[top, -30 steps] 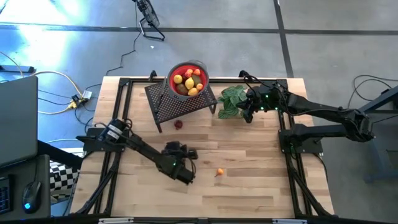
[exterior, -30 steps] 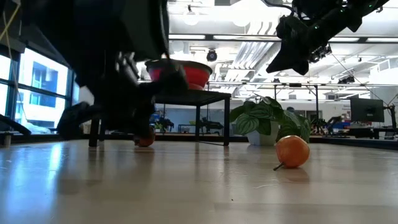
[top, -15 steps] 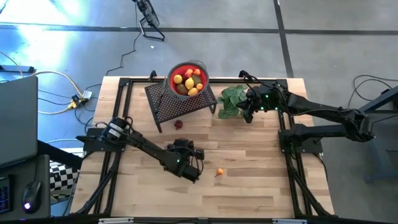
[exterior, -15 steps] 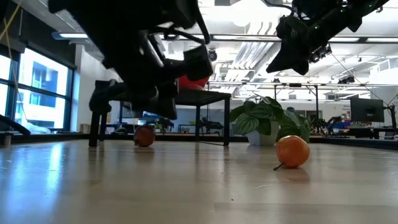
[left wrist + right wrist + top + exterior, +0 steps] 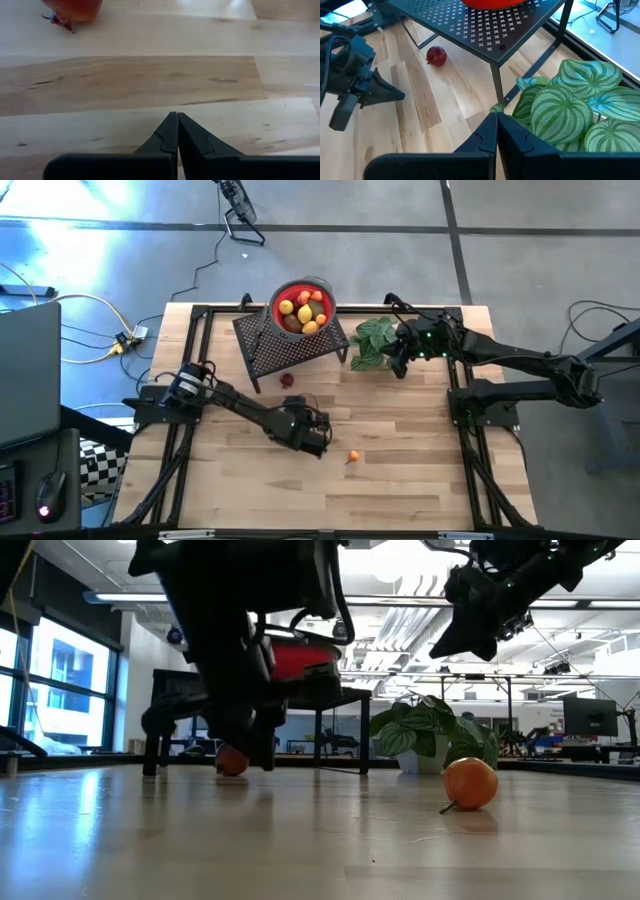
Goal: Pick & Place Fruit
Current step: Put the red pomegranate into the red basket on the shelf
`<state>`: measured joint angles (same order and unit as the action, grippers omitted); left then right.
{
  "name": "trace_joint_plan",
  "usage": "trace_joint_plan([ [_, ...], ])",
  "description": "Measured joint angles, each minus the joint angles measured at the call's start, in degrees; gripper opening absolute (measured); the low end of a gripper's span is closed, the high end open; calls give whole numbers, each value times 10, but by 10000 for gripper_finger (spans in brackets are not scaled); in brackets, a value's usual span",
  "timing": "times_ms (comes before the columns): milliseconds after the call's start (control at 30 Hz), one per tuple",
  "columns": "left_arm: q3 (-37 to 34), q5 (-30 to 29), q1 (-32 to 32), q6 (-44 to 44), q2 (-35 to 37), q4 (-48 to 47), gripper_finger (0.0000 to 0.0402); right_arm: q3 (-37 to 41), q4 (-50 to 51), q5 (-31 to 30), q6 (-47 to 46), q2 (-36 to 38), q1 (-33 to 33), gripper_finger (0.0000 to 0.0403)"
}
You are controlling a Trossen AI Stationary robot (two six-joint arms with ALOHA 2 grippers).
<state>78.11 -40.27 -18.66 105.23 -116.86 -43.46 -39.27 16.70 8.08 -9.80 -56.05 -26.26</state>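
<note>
Currently I count several fruit in the red bowl (image 5: 302,308), two loose on the desk (image 5: 400,480), with both grippers' jaws closed and empty.

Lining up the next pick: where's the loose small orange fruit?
High view: the small orange fruit lies on the bare wooden table, just right of the shut left gripper.

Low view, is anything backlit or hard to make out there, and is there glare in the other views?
Low view: the left arm is a dark silhouette against bright ceiling lights; the orange fruit is clear. High view: blue glare on the floor. Left wrist view: bright reflection on the table.
</note>
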Motion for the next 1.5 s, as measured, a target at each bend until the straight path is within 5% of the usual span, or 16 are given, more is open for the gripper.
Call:
trace_joint_plan([
  [333, 0, -71, -25, -13, 0, 1, 0, 0, 18, 32, 5, 25, 0, 2],
  [633, 0, -147, -63, -8, 0, 0, 0, 0, 131, 34, -21, 152, 0, 2],
  [867, 0, -202, -93, 87, 0, -40, 0, 0, 157, 28, -26, 224, 0, 2],
  [1233, 0, -195, -94, 146, 0, -127, 0, 0, 63, 28, 27, 231, 0, 2],
  [1500, 0, -59, -46, 78, 0, -131, 3, 0, 64, 45, 44, 227, 0, 3],
])
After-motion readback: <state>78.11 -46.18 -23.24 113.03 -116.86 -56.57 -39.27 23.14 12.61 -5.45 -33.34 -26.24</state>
